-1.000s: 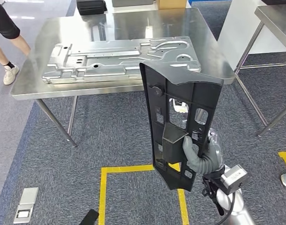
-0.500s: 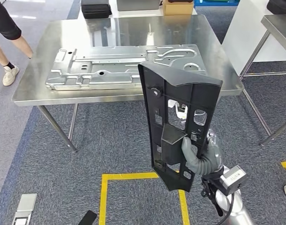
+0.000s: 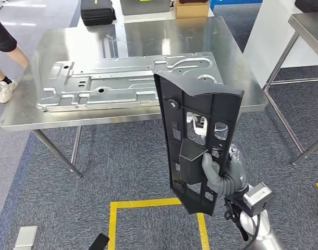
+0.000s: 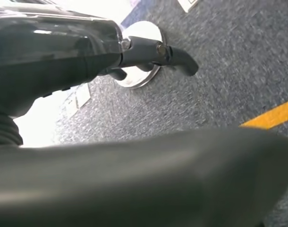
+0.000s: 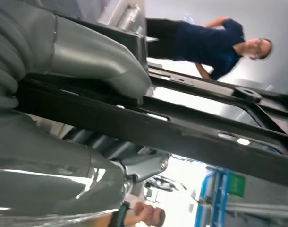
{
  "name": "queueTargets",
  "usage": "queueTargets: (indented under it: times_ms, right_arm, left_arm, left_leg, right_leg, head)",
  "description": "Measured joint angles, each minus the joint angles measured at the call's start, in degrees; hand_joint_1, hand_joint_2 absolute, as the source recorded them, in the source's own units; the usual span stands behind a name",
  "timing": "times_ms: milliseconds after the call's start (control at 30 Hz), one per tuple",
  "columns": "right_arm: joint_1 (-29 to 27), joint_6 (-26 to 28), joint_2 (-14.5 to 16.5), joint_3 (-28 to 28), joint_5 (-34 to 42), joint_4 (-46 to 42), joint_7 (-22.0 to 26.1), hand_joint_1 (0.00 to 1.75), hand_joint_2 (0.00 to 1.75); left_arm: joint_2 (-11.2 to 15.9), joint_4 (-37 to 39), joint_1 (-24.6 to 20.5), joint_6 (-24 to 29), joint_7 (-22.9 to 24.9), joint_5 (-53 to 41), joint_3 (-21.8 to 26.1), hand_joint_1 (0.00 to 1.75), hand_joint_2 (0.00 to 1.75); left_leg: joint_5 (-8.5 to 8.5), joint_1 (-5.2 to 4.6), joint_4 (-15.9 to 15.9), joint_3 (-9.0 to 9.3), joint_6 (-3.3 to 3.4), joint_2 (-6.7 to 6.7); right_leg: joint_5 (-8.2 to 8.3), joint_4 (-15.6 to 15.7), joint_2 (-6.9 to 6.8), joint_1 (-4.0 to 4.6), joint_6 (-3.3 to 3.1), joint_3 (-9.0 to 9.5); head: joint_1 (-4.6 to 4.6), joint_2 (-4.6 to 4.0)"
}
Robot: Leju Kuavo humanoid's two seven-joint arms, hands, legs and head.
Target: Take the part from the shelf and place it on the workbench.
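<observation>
We see the black plastic part (image 3: 198, 140), a long ribbed panel with cutouts, held upright in the air above the carpet, in front of the steel tabletop (image 3: 39, 57) and not touching it. Its upper end overlaps the tabletop's near edge in the head view; its lower end hangs over the yellow floor tape (image 3: 149, 204). The right hand (image 3: 224, 174) grips the part low on its right side, grey thumb wrapped onto the front face, other fingers behind. In the right wrist view we see the right hand's thumb (image 5: 99, 59) pressed on the part's black ribs (image 5: 192, 137), clamped. The left hand (image 4: 99, 52) shows in the left wrist view above grey carpet with one dark finger stretched out; we can't tell whether it is spread or curled, and nothing is seen in it.

On the tabletop lies a large stamped metal panel (image 3: 122, 83), flat, running nearly the tabletop's length. At the far edge sit a black case (image 3: 96, 11) and a cardboard box (image 3: 191, 9). A second steel table (image 3: 307, 26) stands right. A person's leg and shoe (image 3: 5, 88) are at far left. A person in a dark top (image 5: 210, 45) is visible beyond the part in the right wrist view.
</observation>
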State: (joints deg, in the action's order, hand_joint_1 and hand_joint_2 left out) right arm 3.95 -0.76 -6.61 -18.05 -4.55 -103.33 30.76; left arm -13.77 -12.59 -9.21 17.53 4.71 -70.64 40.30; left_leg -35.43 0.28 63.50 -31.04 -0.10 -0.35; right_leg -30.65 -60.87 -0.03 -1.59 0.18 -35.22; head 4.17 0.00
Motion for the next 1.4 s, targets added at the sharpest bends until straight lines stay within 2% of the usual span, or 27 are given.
queueTargets:
  times_ms: [100, 133, 167, 233, 267, 300, 367, 467, 500, 567, 600, 633, 667, 700, 733, 767, 800, 833, 900, 967, 1033, 1133, 1167, 1200, 1300, 1367, 1400]
  right_arm:
    - [0.0, -0.1, 0.0, 0.0, 0.0, 0.0, 0.0, 1.75, 1.75]
    - [-0.1, -0.2, 0.0, 0.0, 0.0, 0.0, 0.0, 1.75, 1.75]
    - [-0.1, -0.2, 0.0, 0.0, 0.0, 0.0, 0.0, 1.75, 1.75]
    - [-0.1, -0.2, 0.0, 0.0, 0.0, 0.0, 0.0, 1.75, 1.75]
    - [0.0, -0.2, 0.1, 0.0, 0.0, 0.1, 0.0, 1.75, 1.75]
    - [0.0, -0.2, 0.1, 0.0, 0.0, 0.1, 0.0, 1.75, 1.75]
    - [-0.1, -0.3, 0.3, 0.0, 0.0, 0.2, 0.0, 1.75, 1.75]
    - [-0.2, -0.4, 0.3, 0.0, 0.0, 0.2, 0.0, 1.75, 1.75]
    - [-0.1, -0.4, 0.3, 0.0, 0.1, 0.3, 0.0, 1.75, 1.75]
    - [0.1, -0.4, 0.3, 0.0, 0.1, 0.4, 0.0, 1.75, 1.75]
    - [0.0, -0.4, 0.3, 0.0, 0.1, 0.5, 0.0, 1.75, 1.75]
    - [-0.2, -0.4, 0.3, 0.0, 0.1, 0.5, 0.0, 1.75, 1.75]
    - [-0.3, -0.4, 0.3, 0.0, 0.1, 0.6, 0.0, 1.75, 1.75]
    - [-0.4, -0.4, 0.3, 0.0, 0.1, 0.6, 0.0, 1.75, 1.75]
    - [-0.4, -0.4, 0.3, 0.0, 0.1, 0.6, 0.0, 1.75, 1.75]
    - [-0.5, -0.4, 0.3, 0.0, 0.1, 0.7, 0.0, 1.75, 1.75]
    - [-0.5, -0.4, 0.3, 0.0, 0.1, 0.8, 0.0, 1.75, 1.75]
    - [-0.7, -0.4, 0.3, 0.0, 0.1, 0.9, -0.1, 1.75, 1.75]
    - [-1.0, -0.4, 0.3, 0.0, 0.2, 1.0, -0.1, 1.75, 1.75]
    - [-1.0, -0.4, 0.3, 0.0, 0.2, 1.0, -0.1, 1.75, 1.75]
    - [-0.9, -0.4, 0.3, 0.0, 0.2, 0.9, -0.1, 1.75, 1.75]
    - [-1.0, -0.4, 0.3, 0.1, 0.2, 0.9, -0.1, 1.75, 1.75]
    - [-1.0, -0.4, 0.3, 0.1, 0.2, 0.9, -0.1, 1.75, 1.75]
    - [-1.0, -0.4, 0.3, 0.1, 0.2, 0.9, -0.1, 1.75, 1.75]
    - [-0.4, -0.4, 0.1, 0.5, -0.3, 0.7, -0.1, 1.75, 1.75]
    - [0.4, -0.4, -0.3, 0.9, -1.0, 0.5, -0.1, 1.75, 1.75]
    - [0.7, -0.4, -0.5, 1.0, -1.4, 0.4, -0.2, 1.75, 1.75]
  left_arm:
    - [0.0, 0.0, 0.1, 0.0, 0.0, 0.0, 0.0, 0.0, 1.75]
    - [0.0, 0.0, 0.2, 0.0, 0.1, 0.0, 0.0, 0.0, 1.75]
    - [0.0, 0.0, 0.3, 0.0, 0.1, 0.0, 0.0, 0.0, 1.75]
    - [0.0, 0.0, 0.3, 0.0, 0.1, 0.0, 0.0, 0.0, 1.75]
    - [0.1, 0.0, 0.3, 0.0, 0.1, 0.0, 0.1, 0.0, 1.75]
    - [0.1, 0.0, 0.3, 0.0, 0.1, 0.0, 0.1, 0.0, 1.75]
    - [0.2, 0.0, 0.3, 0.0, 0.2, 0.0, 0.2, 0.0, 1.75]
    - [0.2, 0.0, 0.3, 0.1, 0.3, 0.0, 0.2, 0.0, 1.75]
    - [0.2, 0.0, 0.2, 0.0, 0.3, 0.0, 0.2, 0.0, 1.75]
    - [0.1, 0.0, 0.1, 0.0, 0.3, 0.0, 0.2, 0.0, 1.75]
    - [0.1, 0.0, 0.1, 0.0, 0.3, 0.0, 0.3, 0.0, 1.75]
    - [0.1, 0.0, 0.2, 0.0, 0.3, 0.0, 0.3, 0.0, 1.75]
    - [0.1, 0.0, 0.3, 0.0, 0.3, 0.0, 0.3, 0.0, 1.75]
    - [0.0, 0.0, 0.4, 0.0, 0.3, 0.0, 0.3, 0.0, 1.75]
    - [0.0, 0.0, 0.4, 0.0, 0.3, 0.0, 0.3, 0.0, 1.75]
    - [0.0, 0.0, 0.4, 0.0, 0.3, 0.0, 0.3, 0.0, 1.75]
    - [0.0, 0.0, 0.3, 0.0, 0.3, 0.0, 0.4, 0.0, 1.75]
    - [0.0, 0.0, 0.3, 0.0, 0.3, 0.1, 0.4, 0.0, 1.75]
    - [0.0, 0.0, 0.3, 0.0, 0.3, 0.2, 0.4, 0.0, 1.75]
    - [0.1, 0.0, 0.3, 0.0, 0.3, 0.5, 0.5, 0.0, 1.75]
    - [0.1, 0.0, 0.1, 0.0, 0.3, 0.7, 0.5, 0.0, 1.75]
    - [0.1, 0.0, 0.2, 0.0, 0.4, 0.8, 0.5, 0.0, 1.75]
    - [0.1, 0.0, 0.4, 0.0, 0.4, 0.8, 0.5, 0.0, 1.75]
    - [0.1, 0.0, 0.5, 0.0, 0.4, 0.8, 0.5, 0.0, 1.75]
    - [0.1, 0.0, 0.6, 0.0, 0.4, 0.8, 0.6, 0.0, 1.75]
    - [0.1, 0.0, 0.6, -0.1, 0.4, 0.8, 0.6, 0.0, 1.75]
    - [0.2, 0.0, 0.7, -0.1, 0.4, 0.7, 0.6, 0.0, 1.75]
  left_leg:
    - [-3.39, 0.18, 10.1, -6.57, -0.63, 0.0]
    - [-3.31, 0.15, 11.4, -8.05, -0.57, 0.0]
    - [-2.03, 0.07, 10.8, -8.63, -0.33, 0.0]
    - [3.19, -0.38, 4.8, -7.56, 0.76, 0.0]
    - [5.13, -0.71, 2.2, -6.95, 1.45, -0.01]
    - [6.32, -1.09, 0.1, -6.4, 2.17, -0.01]
    - [6.22, -1.62, -1.4, -5.93, 3.06, -0.01]
    - [6.16, -1.36, -3.9, -3.7, 3.49, -0.06]
    - [6.1, -1.12, -4.5, -2.89, 3.56, -0.06]
    - [5.63, -0.82, -4.9, -1.91, 3.64, -0.05]
    - [5.25, -0.72, -4.9, -1.55, 3.58, -0.05]
    - [4.8, -0.61, -4.9, -1.1, 3.42, -0.05]
    - [4.29, -0.47, -4.9, -0.52, 3.19, -0.06]
    - [3.73, -0.29, -4.9, 0.16, 2.86, -0.07]
    - [3.1, -0.12, -4.9, 0.93, 2.48, -0.08]
    - [2.53, -0.01, -4.8, 1.59, 2.08, -0.1]
    - [2.07, 0.0, -4.6, 1.95, 1.72, -0.11]
    - [1.56, -0.08, -4.4, 2.12, 1.37, -0.08]
    - [0.89, -0.27, -4.1, 2.17, 0.87, -0.05]
    - [0.49, -0.23, -3.3, 2.22, 0.49, -0.01]
    - [-0.5, -0.05, 0.6, 0.19, -0.06, 0.01]
    - [-3.94, 0.1, 10.7, -6.65, -0.66, 0.02]
    - [-4.16, 0.06, 12.3, -8.31, -0.62, 0.02]
    - [-3.15, -0.02, 11.9, -9.14, -0.39, 0.02]
    - [4.23, -0.71, 3.6, -7.98, 1.24, 0.02]
    - [6.31, -1.36, 0.2, -7.34, 2.27, 0.02]
    - [6.06, -1.55, 0.1, -7.29, 2.47, 0.01]
  right_leg:
    - [-1.22, 0.0, -0.03, 0.13, -0.33, 1.24]
    - [-1.66, 0.0, 0.02, 0.21, -0.36, 1.78]
    - [-2.13, 0.0, 0.06, 0.32, -0.37, 2.44]
    - [-3.18, 0.1, 0.08, 0.55, -0.34, 4.01]
    - [-3.63, 0.2, 0.07, 0.6, -0.23, 4.67]
    - [-3.99, 0.3, 0.06, 0.53, -0.04, 5.08]
    - [-4.16, 0.5, 0.04, 0.33, 0.67, 5.6]
    - [-4.04, -0.9, -0.03, 0.27, 1.69, 5.88]
    - [-4.72, -2.6, 0.0, 0.27, 1.87, 5.09]
    - [-7.24, -8.4, 0.07, 0.24, 2.24, 1.36]
    - [-8.28, -11.2, 0.06, 0.21, 2.5, -0.86]
    - [-8.47, -12.8, 0.04, 0.17, 2.78, -2.54]
    - [-7.42, -12.5, 0.03, 0.12, 3.06, -3.35]
    - [-5.25, -10.4, 0.01, 0.04, 3.39, -3.27]
    - [-2.43, -7.0, -0.02, -0.07, 3.63, -2.56]
    - [-0.39, -4.1, -0.02, -0.03, 3.73, -1.95]
    - [0.49, -2.0, -0.11, 0.06, 3.39, -1.62]
    - [0.86, -1.0, -0.17, 0.16, 2.79, -1.56]
    - [0.12, -0.9, -0.26, 0.24, 1.36, -1.65]
    - [-0.04, -1.0, -0.17, -0.05, 0.81, -1.04]
    - [-0.55, -0.8, -0.19, -0.25, 0.53, -0.2]
    - [-1.76, -0.8, -0.2, -0.21, 0.22, 1.05]
    - [-2.19, -0.8, -0.13, -0.16, 0.15, 1.57]
    - [-2.67, -0.8, -0.05, -0.06, 0.12, 2.23]
    - [-4.18, -0.6, 0.05, 0.24, 0.26, 4.47]
    - [-4.89, -0.4, 0.14, 0.21, 0.72, 5.19]
    - [-5.12, -0.1, 0.19, 0.15, 1.07, 5.39]
  head:
    - [0.05, 0.0]
    - [0.05, 0.0]
    - [0.05, 0.0]
    - [0.05, 0.0]
    - [0.03, 0.0]
    - [0.01, 0.0]
    - [-0.02, 0.0]
    - [-0.06, 0.0]
    - [-0.08, 0.0]
    - [-0.12, 0.0]
    - [-0.13, 0.0]
    - [-0.13, 0.0]
    - [-0.13, 0.0]
    - [-0.13, 0.0]
    - [-0.13, 0.0]
    - [-0.13, 0.0]
    - [-0.16, 0.0]
    - [-0.2, 0.0]
    - [-0.25, 0.0]
    - [-0.21, 0.0]
    - [-0.19, 0.0]
    - [-0.17, 0.0]
    - [-0.17, 0.0]
    - [-0.17, 0.0]
    - [-0.18, 0.0]
    - [-0.18, 0.0]
    - [-0.16, 0.0]
